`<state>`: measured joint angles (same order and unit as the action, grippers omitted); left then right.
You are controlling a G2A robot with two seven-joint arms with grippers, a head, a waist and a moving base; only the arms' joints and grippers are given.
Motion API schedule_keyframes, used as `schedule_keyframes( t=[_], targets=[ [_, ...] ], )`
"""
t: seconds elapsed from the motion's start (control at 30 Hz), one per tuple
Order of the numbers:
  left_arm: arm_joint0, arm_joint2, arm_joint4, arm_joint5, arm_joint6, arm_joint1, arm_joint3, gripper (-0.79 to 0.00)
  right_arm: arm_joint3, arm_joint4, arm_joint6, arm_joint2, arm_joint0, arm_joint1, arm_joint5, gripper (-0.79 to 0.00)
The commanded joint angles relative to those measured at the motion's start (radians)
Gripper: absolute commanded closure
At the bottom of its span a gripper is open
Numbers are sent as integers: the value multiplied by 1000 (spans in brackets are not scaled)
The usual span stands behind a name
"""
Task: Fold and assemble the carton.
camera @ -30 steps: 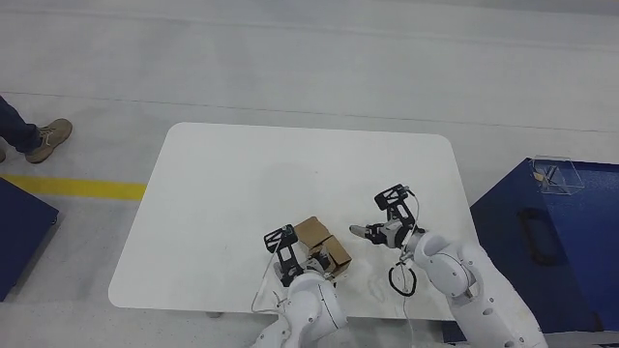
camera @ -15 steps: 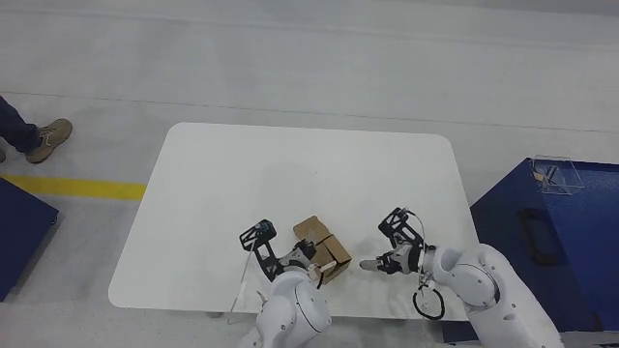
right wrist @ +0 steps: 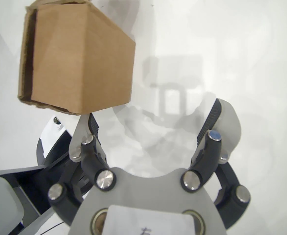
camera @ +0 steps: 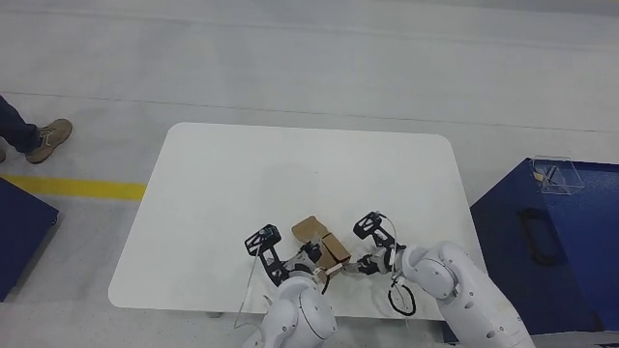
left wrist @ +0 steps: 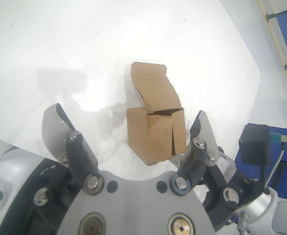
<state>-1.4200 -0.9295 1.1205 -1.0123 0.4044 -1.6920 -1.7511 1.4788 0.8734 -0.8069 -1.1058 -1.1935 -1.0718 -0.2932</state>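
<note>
You had the carton near the table's robot-side edge, body squared, lid flap open. The left gripper was spread just beside it. The right gripper, also spread, touched 1 corner. I judge the next move called for pressing that flap shut.

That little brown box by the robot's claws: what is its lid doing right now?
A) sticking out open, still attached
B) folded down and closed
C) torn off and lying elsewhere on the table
A: in the left wrist view the carton has its lid flap reaching away from the body, still joined at a crease, with a dark gap at the opening.
</note>
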Motion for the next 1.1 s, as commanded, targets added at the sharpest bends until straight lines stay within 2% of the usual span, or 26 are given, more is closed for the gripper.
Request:
schedule_keyframes(
  t=[0.0, 0.23, 0.33, 0.57, 0.63, 0.73, 0.93, 1.03, 1.07],
  targets=[
    [-1, 4, -4, 0, -6, 1, 2, -785, -18, -10, 28, 11, 16, -7, 37, -785],
    [-2, 27, -17, 0, -23, 7, -1, -785, -59, -34, 119, 52, 69, -30, 88, -785],
    [-11, 10, 31, 0, -121, 7, 1, -785, -86, -56, 130, 64, 96, -40, 117, -785],
    [-11, 10, 31, 0, -121, 7, 1, -785, -90, -46, 127, 74, 105, -44, 125, -785],
    [-18, -21, -54, 59, -110, 11, -68, -785, -90, -46, 127, 74, 105, -44, 125, -785],
    [-70, -105, -243, 136, -134, 8, -146, -785, -82, -35, 165, 61, 91, -42, 125, -785],
    [-119, -221, -607, 303, -230, -4, -121, -785, -47, -49, 173, 23, 63, -37, 149, -785],
    [-124, -270, -780, 367, -373, -13, -127, -785, -38, -78, 179, 2, 55, -36, 162, -785],
    [-124, -270, -780, 367, -373, -13, -127, -785, -38, -84, 184, -1, 53, -36, 162, -785]
  ],
)
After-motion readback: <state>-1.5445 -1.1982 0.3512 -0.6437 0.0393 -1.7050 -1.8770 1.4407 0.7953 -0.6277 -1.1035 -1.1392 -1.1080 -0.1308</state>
